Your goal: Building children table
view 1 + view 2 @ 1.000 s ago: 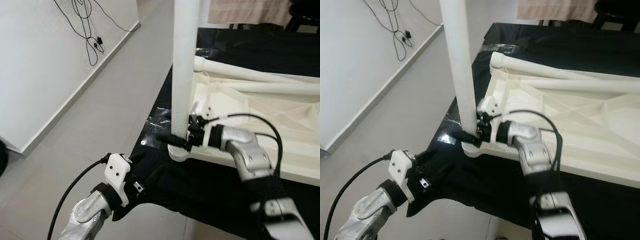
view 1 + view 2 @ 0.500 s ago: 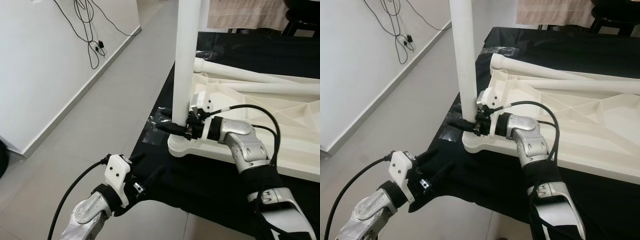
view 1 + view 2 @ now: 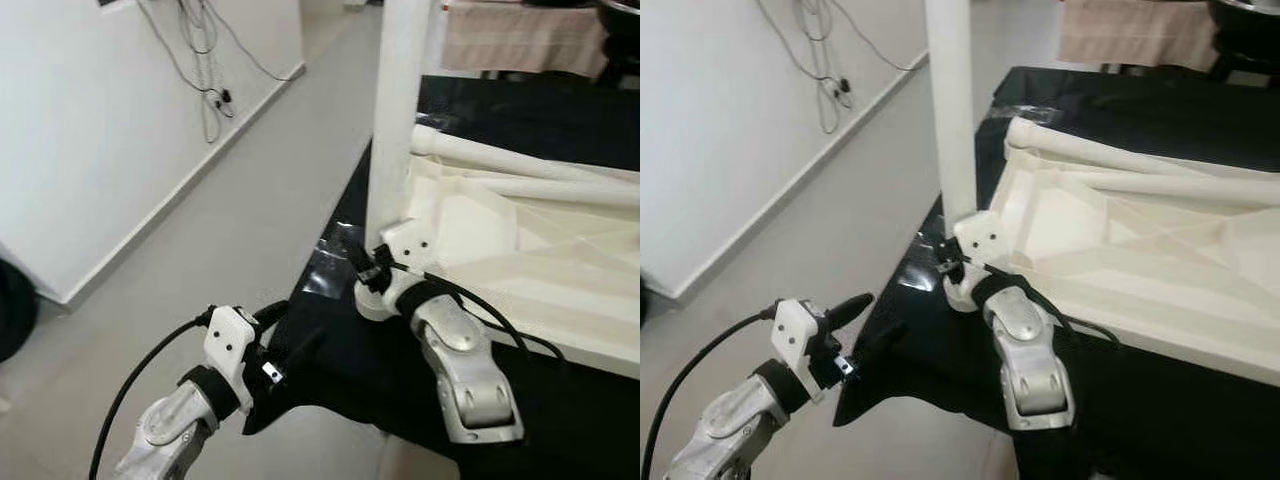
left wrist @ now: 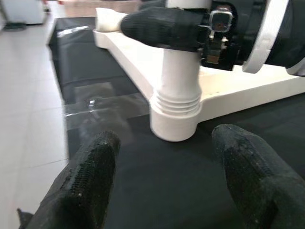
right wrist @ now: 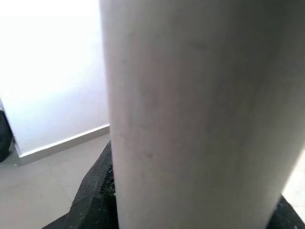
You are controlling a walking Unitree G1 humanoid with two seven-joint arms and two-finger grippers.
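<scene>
A white table top lies upside down on a black cloth. One white table leg stands upright in the threaded corner socket. My right gripper is shut on this leg just above the socket; one of its black fingers crosses the leg, and the leg sits close against the right wrist camera. My left gripper hovers open, low and a short way in front of that corner, with both fingers apart and nothing between them.
Two loose white legs lie along the far side of the table top. The black cloth ends at a near edge by my left gripper. Grey floor and a white wall with hanging cables lie to the left.
My right forearm has swung from the right side of the leg round to the near side, its gripper staying on the leg. The camera has shifted. The left gripper has barely moved.
</scene>
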